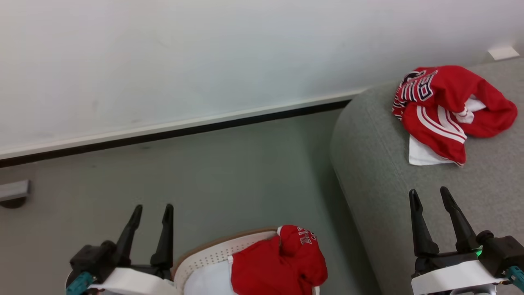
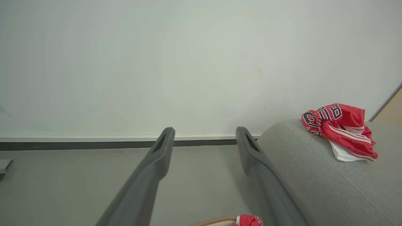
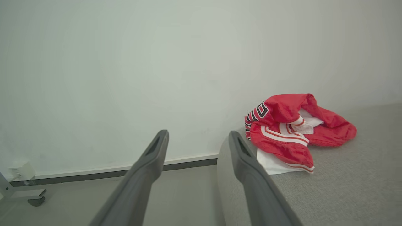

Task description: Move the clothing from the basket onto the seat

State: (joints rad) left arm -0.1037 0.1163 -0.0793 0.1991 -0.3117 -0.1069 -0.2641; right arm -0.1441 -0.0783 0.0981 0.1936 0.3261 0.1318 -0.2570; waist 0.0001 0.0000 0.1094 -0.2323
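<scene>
Left gripper and right gripper both spread wide and empty; one red garment on the seat, another garment in the basket.

The left gripper's fingers stand far apart with nothing between them and touch nothing. It hangs over the floor just left of the basket, fingers aimed at the wall. The right gripper is equally wide and bare, held above the near part of the seat, its fingers aimed toward the red garment but well apart from it. Both pale wrists sit low, at the head view's bottom edge. The red garment lies crumpled near the seat's far rounded edge, with a white fold showing under it. The other garment is heaped at the basket's right side, reaching over the rim, with a pale cloth beside it.
</scene>
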